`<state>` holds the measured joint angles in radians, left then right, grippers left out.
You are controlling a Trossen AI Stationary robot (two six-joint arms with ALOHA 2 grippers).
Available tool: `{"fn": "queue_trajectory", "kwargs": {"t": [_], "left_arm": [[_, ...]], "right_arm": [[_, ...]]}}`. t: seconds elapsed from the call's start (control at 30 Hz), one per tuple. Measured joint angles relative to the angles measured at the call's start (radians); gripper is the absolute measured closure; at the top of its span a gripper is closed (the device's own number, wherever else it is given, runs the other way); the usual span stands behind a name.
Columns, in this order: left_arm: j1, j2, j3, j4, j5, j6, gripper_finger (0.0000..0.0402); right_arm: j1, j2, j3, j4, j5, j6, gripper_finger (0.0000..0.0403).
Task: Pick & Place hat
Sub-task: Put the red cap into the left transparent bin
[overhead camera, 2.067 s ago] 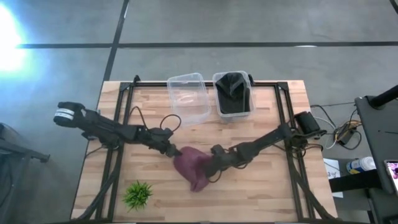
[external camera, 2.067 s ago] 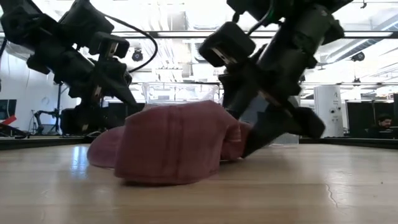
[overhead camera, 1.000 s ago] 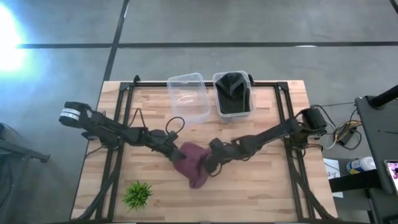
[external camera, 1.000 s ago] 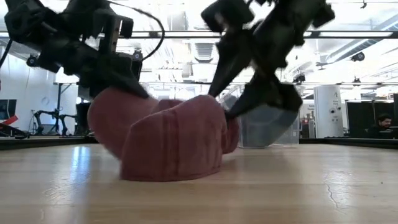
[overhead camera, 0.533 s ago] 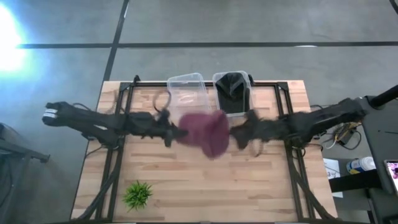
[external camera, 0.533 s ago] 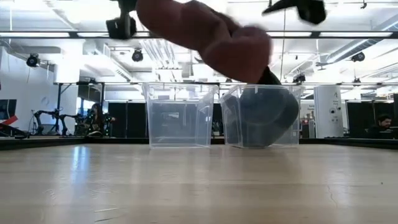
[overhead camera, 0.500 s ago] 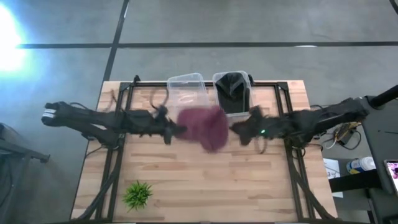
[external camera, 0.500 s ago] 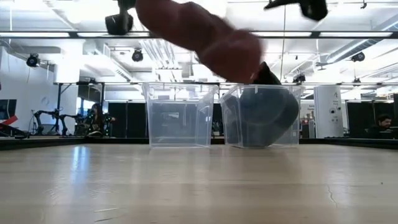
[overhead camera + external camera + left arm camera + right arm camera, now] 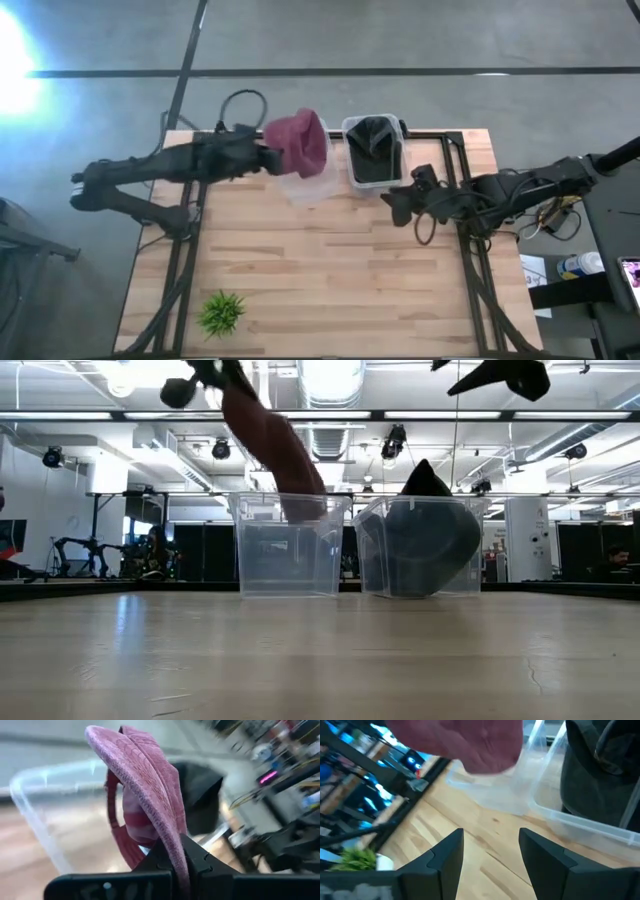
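A maroon hat point(image 9: 300, 143) hangs over the empty clear bin point(image 9: 310, 180) at the table's far side, with my left gripper point(image 9: 268, 156) shut on it. In the low view the hat point(image 9: 272, 440) slants down from the gripper, and its lower end point(image 9: 303, 508) is below the bin's rim point(image 9: 290, 497). My right gripper point(image 9: 393, 207) stands open near the table's right side, well above it, with nothing between its fingers. A second clear bin point(image 9: 352, 172) beside the first holds a dark hat point(image 9: 375, 148). My left gripper pinches the maroon hat's rim point(image 9: 176, 851) between its two fingers, which come from the table's left. The hat is lifted clear of the table. It extends beyond the fingers and droops toward the clear bin point(image 9: 40, 810).
A small green plant point(image 9: 221, 312) stands near the table's front left corner. The table's black frame rails point(image 9: 190, 215) run along both sides. The wooden top point(image 9: 330, 280) between the bins and the near edge holds nothing else.
My left gripper has lifted the maroon hat off the table and carried it up and toward the far edge, over the empty clear bin. The hat now hangs from it. My right gripper has drawn away from the hat, up and toward the table's right edge.
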<state>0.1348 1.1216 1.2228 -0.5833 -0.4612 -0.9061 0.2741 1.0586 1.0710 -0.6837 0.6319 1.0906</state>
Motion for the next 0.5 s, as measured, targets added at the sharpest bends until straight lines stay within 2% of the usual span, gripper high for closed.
{"fn": "queue_trajectory", "kwargs": {"t": [0.17,0.3,0.5], "left_arm": [[0.044,0.126,0.000,-0.112,0.052,-0.066,0.0396],[0.076,0.202,0.000,-0.086,0.071,-0.089,0.0394],[0.118,0.275,0.002,-0.015,0.078,-0.083,0.0347]], "right_arm": [[0.000,0.049,0.000,-0.016,-0.008,0.001,0.0216],[0.001,0.069,0.000,-0.024,-0.026,-0.002,0.0216],[0.001,0.069,-0.010,-0.032,-0.041,-0.038,0.0216]]}}
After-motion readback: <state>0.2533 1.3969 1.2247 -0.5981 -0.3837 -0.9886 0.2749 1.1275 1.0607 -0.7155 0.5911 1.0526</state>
